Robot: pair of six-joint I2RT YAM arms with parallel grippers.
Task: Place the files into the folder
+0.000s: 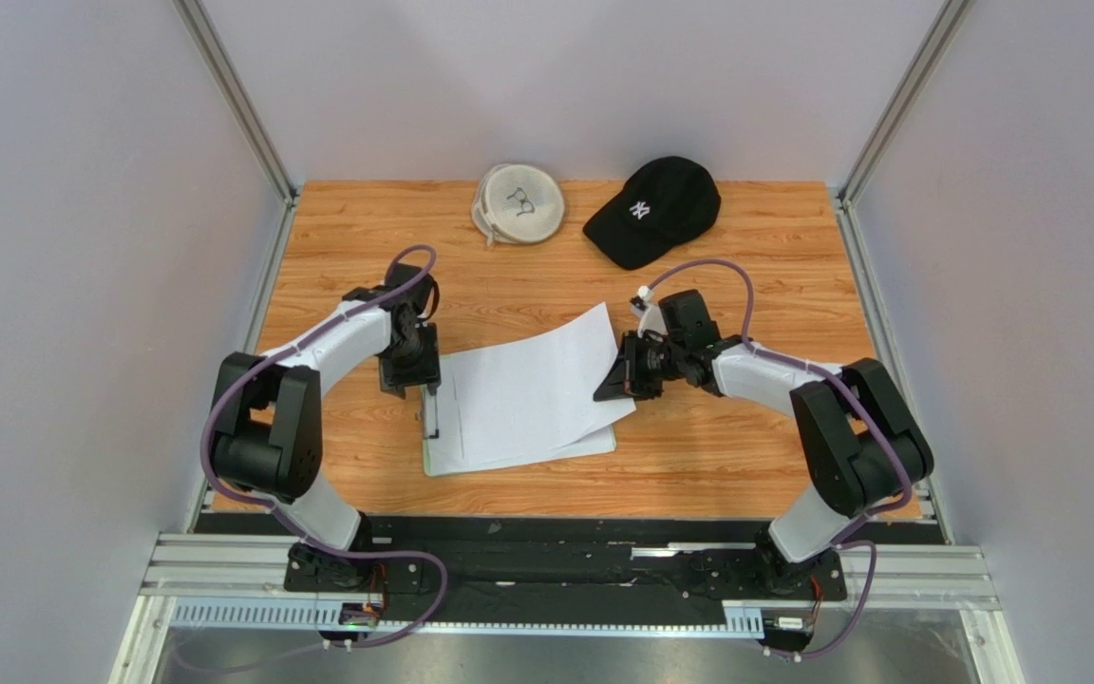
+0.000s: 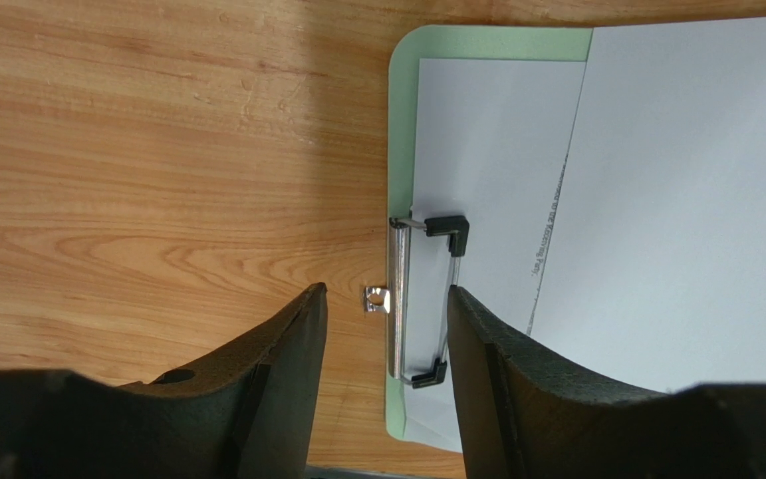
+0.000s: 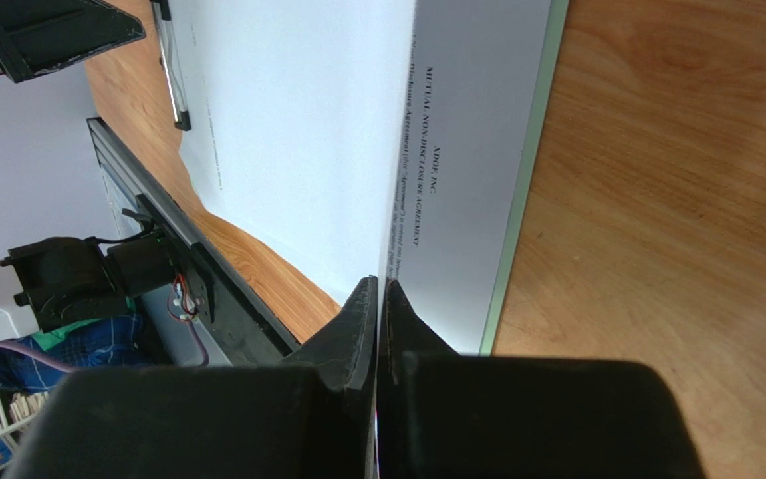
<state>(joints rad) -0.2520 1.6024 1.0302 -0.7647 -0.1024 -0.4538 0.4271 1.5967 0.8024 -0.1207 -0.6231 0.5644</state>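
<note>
Files lie over the folder on the tabletop; the right pincer clenches one sheet's edge, while the left pincer stands parted astride the clip.

A robotics lab test cell, by the look of it: a wood-grain table boxed in by plain pale wall panels on aluminium posts. Behind both claws, at the arm bases, run slotted aluminium rails and loose purple cables. Well beyond the left claw lies a round white object, well beyond the right claw a black cap, both by the back wall
</note>
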